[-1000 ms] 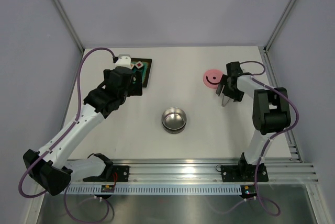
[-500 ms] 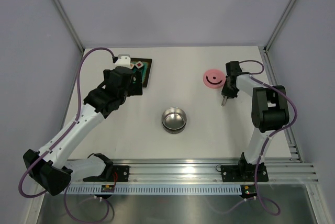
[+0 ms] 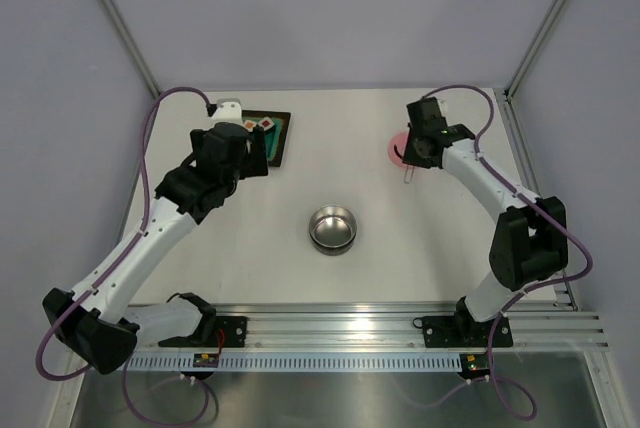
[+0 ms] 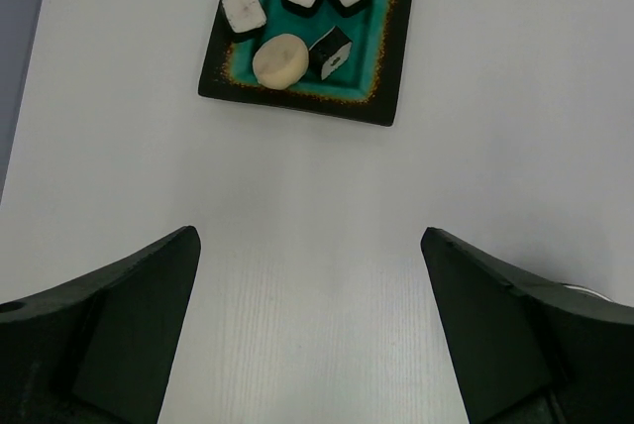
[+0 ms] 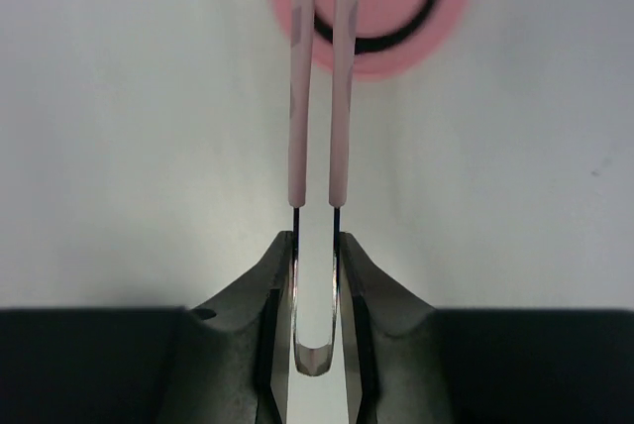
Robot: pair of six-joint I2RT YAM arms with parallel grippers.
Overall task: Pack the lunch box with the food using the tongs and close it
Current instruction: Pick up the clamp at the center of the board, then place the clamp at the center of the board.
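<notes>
The slim pink tongs (image 5: 297, 127) are pinched near their joined end by my right gripper (image 5: 317, 246), which is shut on them. Their two arms reach out over the pink lid (image 5: 396, 8) with its black smiley face. In the top view, the right gripper (image 3: 415, 148) hovers at the lid (image 3: 395, 151) and the tongs' tip (image 3: 407, 175) sticks out below it. The steel lunch box (image 3: 332, 229) stands open mid-table. The food (image 4: 280, 59), a beige lump and several small cubes, lies on a black tray (image 4: 381, 67). My left gripper (image 4: 307, 246) is open just short of that tray.
The tray (image 3: 280, 143) sits at the back left, partly hidden by the left gripper (image 3: 243, 153). Grey walls with metal posts enclose the table on three sides. A metal rail runs along the near edge by the arm bases.
The right gripper closed on the tongs and carried them left and back, from beside the lid to over it. The left arm shifted slightly.
</notes>
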